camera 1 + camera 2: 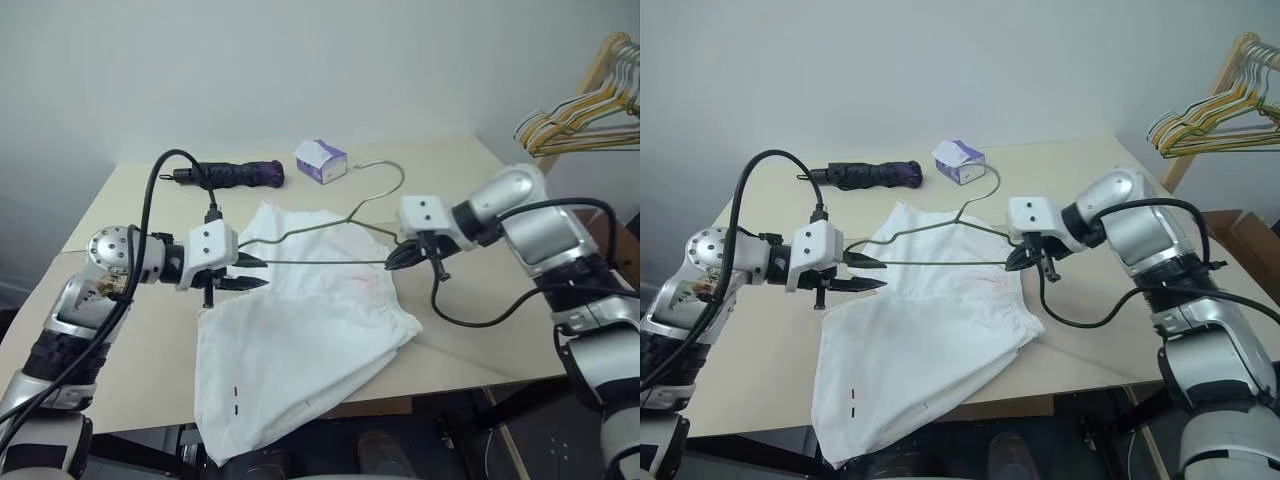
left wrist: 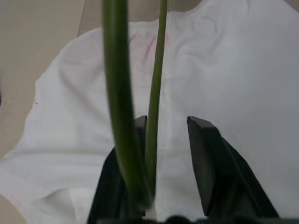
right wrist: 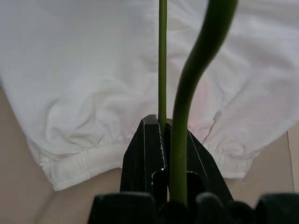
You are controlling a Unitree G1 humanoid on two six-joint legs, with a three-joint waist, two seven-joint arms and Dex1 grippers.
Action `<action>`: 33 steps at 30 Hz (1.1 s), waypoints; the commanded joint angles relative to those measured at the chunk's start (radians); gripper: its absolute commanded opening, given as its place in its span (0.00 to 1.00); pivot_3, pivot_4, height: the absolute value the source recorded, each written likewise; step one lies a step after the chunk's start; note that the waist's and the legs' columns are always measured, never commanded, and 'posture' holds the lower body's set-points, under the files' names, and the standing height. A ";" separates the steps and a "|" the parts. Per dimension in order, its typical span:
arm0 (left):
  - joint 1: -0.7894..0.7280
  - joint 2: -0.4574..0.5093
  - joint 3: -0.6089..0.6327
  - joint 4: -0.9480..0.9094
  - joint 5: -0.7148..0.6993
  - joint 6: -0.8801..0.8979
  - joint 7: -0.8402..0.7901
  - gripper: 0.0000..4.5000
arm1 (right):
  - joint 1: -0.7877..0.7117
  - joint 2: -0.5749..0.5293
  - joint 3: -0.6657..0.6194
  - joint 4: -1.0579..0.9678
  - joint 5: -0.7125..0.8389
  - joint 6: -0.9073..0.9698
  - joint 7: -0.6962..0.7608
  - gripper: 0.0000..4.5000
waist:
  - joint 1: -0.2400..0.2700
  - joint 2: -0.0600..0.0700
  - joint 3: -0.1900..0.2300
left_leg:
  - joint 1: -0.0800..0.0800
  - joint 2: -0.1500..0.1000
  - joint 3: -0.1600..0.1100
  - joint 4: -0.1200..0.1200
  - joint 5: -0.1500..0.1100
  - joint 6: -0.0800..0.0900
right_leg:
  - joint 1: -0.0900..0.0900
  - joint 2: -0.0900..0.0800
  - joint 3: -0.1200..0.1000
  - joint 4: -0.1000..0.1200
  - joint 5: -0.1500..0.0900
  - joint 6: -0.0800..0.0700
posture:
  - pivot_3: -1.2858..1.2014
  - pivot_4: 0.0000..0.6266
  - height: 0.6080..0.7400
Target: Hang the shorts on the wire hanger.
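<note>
The shorts [image 1: 300, 340] lie flat on the table [image 1: 470, 310], spread wide, with one leg hanging over the near edge; two tiny hem marks, red and black, show on that leg. The gathered waistband lies toward my right side, with a faint pink tint near it.

The hanger [image 1: 330, 225] is held in the air just above the shorts, its bottom wire running level between my two hands and its hook [image 1: 385, 180] pointing away from me toward the far side of the table.

My right gripper [image 1: 398, 260] is clamped tight on the right corner of the hanger; in my right wrist view the wire runs out from between the pressed fingers [image 3: 147, 154]. My left gripper [image 1: 255, 272] has its fingers parted around the left corner; in my left wrist view both wires pass close along one finger [image 2: 138, 135], and the other finger stands clear of them, so whether I touch the wire there I cannot tell.

Farther off on the table lie a folded dark umbrella [image 1: 235, 174] and a small purple-and-white box [image 1: 321, 160]. Off the table to my right hangs a bunch of hangers [image 1: 580, 115] on a wooden rack
</note>
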 commanded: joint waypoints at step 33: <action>0.205 -0.023 0.302 -0.333 -0.494 0.352 0.046 1.00 | 0.717 -0.240 -0.451 -0.115 0.522 0.947 -0.218 0.00 | 0.030 0.000 0.000 | -0.003 0.002 0.005 0.003 -0.005 -0.007 | 0.004 -0.002 0.001 -0.001 -0.002 0.004 | 0.43 0.01 1.00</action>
